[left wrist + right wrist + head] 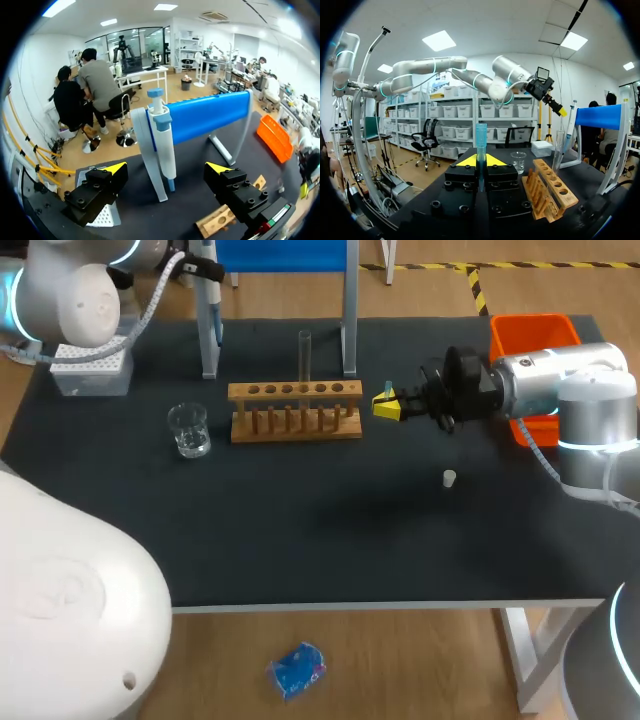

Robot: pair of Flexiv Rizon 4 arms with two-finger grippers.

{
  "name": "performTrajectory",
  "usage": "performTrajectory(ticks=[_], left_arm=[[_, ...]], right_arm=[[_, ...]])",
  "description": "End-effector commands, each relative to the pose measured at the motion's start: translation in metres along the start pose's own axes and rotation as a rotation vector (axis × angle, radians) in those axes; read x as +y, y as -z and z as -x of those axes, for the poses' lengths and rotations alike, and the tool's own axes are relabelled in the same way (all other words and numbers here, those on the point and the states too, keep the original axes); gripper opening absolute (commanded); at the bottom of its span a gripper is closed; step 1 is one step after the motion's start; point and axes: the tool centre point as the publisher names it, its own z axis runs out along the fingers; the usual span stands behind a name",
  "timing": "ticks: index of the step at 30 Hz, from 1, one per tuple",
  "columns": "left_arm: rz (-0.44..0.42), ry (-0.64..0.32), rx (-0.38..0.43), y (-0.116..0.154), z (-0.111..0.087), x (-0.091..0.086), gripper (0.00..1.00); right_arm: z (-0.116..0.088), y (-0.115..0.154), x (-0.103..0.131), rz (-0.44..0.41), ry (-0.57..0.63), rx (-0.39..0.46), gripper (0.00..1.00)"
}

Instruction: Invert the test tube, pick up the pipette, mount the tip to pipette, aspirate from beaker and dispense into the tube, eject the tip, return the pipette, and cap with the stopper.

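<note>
1. Your left tool stands apart astride the white-and-blue pipette. The pipette hangs on the blue stand behind the wooden six-hole rack, likely so it can be gripped.
2. Your right tool, just beside the rack's right end, looks clamped on a slim blue translucent tube.
3. You have one clear glass test tube upright in the rack, presumably ready for filling. One glass beaker stands left of the rack, and one small white stopper lies right-front of it on the desk.
</note>
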Motion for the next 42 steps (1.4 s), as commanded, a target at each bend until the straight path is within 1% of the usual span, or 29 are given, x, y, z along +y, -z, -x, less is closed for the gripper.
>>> performTrajectory(ticks=[1,6,9,13,18,25,30,34,37,42], left_arm=[[0.004,0.025,-0.089,-0.009,0.000,-0.007,1.00],[0.004,0.050,-0.114,-0.015,0.004,-0.014,1.00],[0.002,0.062,-0.122,-0.017,0.001,-0.018,1.00],[0.014,0.092,-0.159,-0.020,-0.004,-0.021,1.00],[0.027,0.112,-0.201,-0.021,-0.014,-0.021,1.00],[0.035,0.166,-0.263,-0.024,-0.017,-0.018,1.00],[0.044,0.217,-0.305,-0.027,-0.015,-0.017,1.00],[0.040,0.233,-0.321,-0.030,-0.014,-0.018,1.00],[0.040,0.256,-0.333,-0.033,-0.010,-0.018,1.00],[0.034,0.268,-0.349,-0.036,-0.005,-0.021,1.00]], right_arm=[[0.000,0.001,0.000,0.000,0.000,0.002,0.00],[0.000,0.001,0.000,0.000,0.000,0.002,0.00],[0.000,0.001,0.000,0.000,0.000,0.002,0.00],[0.000,0.001,0.000,0.000,0.000,0.002,0.00],[0.000,0.001,0.000,0.000,0.000,0.002,0.00],[0.000,0.001,0.000,0.000,0.000,0.002,0.00],[0.000,0.001,0.000,0.000,0.000,0.002,0.00],[0.000,0.001,0.000,0.000,0.000,0.002,0.00],[0.000,0.001,0.000,0.000,0.000,0.002,0.00],[0.000,0.001,0.000,0.000,0.000,0.002,0.00]])
